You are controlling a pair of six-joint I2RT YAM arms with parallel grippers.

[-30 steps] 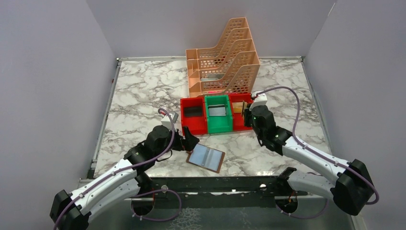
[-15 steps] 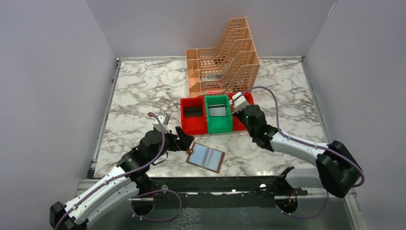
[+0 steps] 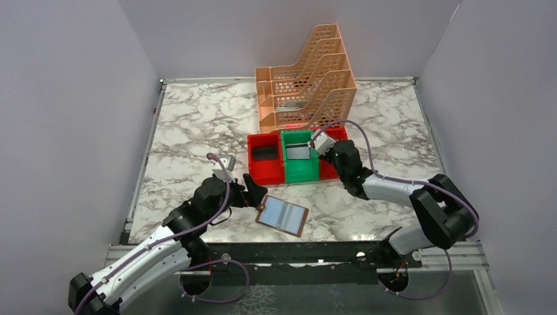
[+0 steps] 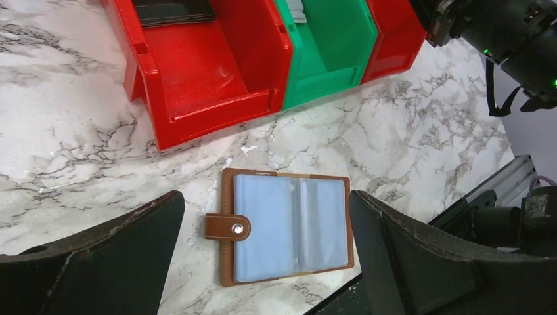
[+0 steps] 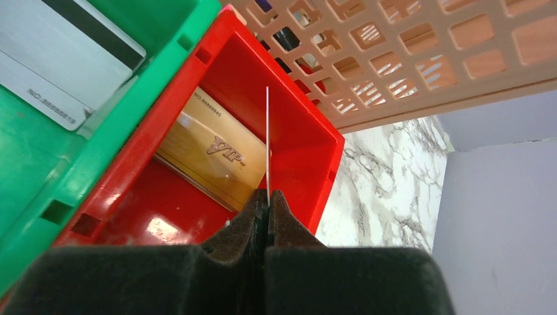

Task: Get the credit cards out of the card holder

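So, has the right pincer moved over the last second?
Yes. Holding a credit card, the right pincer has moved lower over the right red bin.

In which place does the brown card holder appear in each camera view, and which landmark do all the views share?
Top external: the card holder lies open, low and near the centre of the picture.
Left wrist: the card holder is at lower centre, open and flat.
Right wrist: not in it.
Shared landmark: the green bin, seen in all three views.
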